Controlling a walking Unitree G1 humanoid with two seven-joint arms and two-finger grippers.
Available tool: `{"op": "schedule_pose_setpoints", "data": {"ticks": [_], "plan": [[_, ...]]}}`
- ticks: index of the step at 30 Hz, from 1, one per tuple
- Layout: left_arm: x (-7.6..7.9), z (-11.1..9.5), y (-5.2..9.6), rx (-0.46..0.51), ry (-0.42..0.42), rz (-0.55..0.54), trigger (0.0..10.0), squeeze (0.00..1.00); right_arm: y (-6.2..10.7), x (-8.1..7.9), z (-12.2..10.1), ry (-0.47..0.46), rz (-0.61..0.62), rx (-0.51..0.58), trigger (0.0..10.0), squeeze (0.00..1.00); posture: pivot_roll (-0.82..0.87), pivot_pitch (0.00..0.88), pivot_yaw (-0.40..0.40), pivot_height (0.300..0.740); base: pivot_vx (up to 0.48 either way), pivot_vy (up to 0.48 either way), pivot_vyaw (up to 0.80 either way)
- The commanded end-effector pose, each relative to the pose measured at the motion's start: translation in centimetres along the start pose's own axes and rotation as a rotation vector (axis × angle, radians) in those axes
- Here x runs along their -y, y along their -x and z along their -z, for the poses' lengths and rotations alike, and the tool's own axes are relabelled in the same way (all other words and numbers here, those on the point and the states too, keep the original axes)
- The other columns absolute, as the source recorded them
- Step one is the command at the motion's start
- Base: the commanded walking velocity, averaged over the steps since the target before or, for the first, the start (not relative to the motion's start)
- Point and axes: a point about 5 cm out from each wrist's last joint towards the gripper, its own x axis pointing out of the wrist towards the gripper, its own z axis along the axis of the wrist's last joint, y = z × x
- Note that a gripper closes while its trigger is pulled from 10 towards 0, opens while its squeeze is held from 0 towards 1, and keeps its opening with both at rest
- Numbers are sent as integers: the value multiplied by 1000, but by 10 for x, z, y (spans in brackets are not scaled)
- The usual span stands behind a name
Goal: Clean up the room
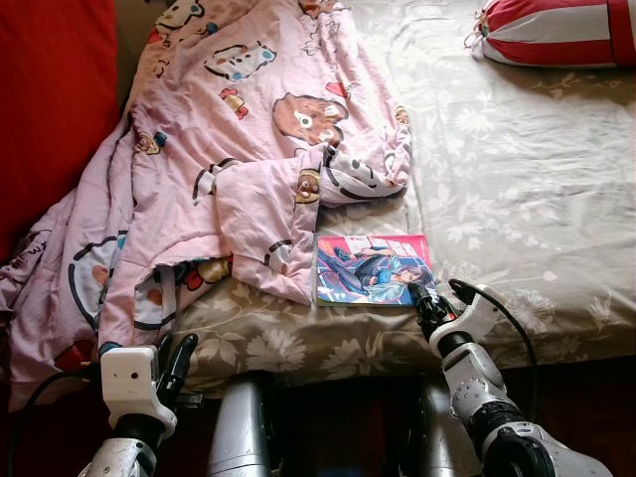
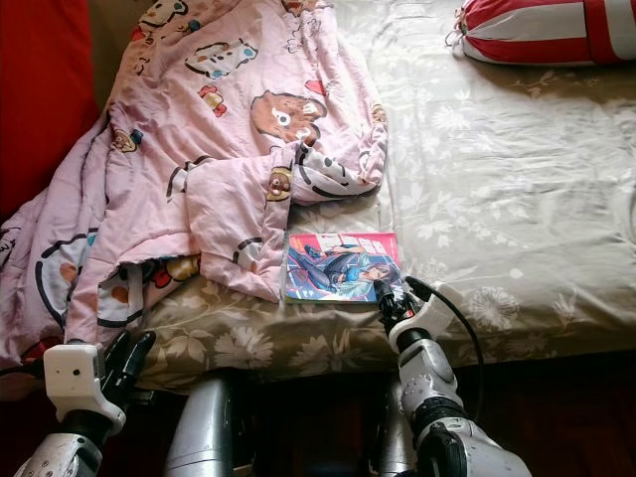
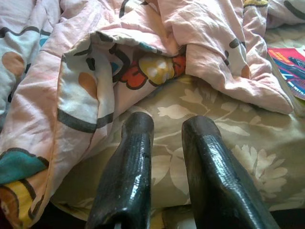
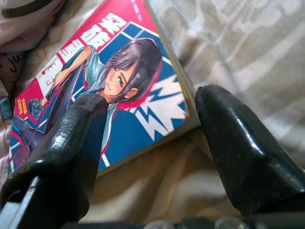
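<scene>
**Two grippers at the bed's near edge**

One comic book (image 1: pixel 374 269) lies flat on the floral bedsheet (image 1: pixel 517 179), touching the pink cartoon blanket (image 1: pixel 229 149) at its 9 o'clock. The right gripper (image 4: pixel 150 112) has its fingers spread around the book's near corner. At 7 o'clock, the left gripper (image 3: pixel 167 126) hovers beside the blanket, fingers slightly parted. A striped pillow (image 1: pixel 556 32) sits at 1 o'clock.

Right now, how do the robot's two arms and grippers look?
Both arms are white with black joints. The left gripper has a white boxy wrist block with a small dark hole. The right gripper has a rounded white wrist and a looping black cable. Each has two long, glossy black fingers.
</scene>
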Motion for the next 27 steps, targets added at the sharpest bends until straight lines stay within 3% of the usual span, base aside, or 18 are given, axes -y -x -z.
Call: {"op": "schedule_pose_setpoints", "data": {"ticks": [1,4,14,27], "plan": [[-4,-1,4,-12,-22,-9,10000,0,6,7,13,-48,27,-42,10000,0,286,238,59,552,0,0,0],[-4,-1,4,-12,-25,-7,10000,0,11,15,17,-111,57,-40,10000,0,290,235,60,552,0,0,0],[-3,-2,4,-11,-38,2,10000,0,18,28,21,-193,123,-34,10000,0,296,235,62,552,0,0,0],[-4,-1,4,-16,-50,-3,10000,0,9,11,17,-208,42,-34,10000,0,297,236,60,552,0,0,0]]}}
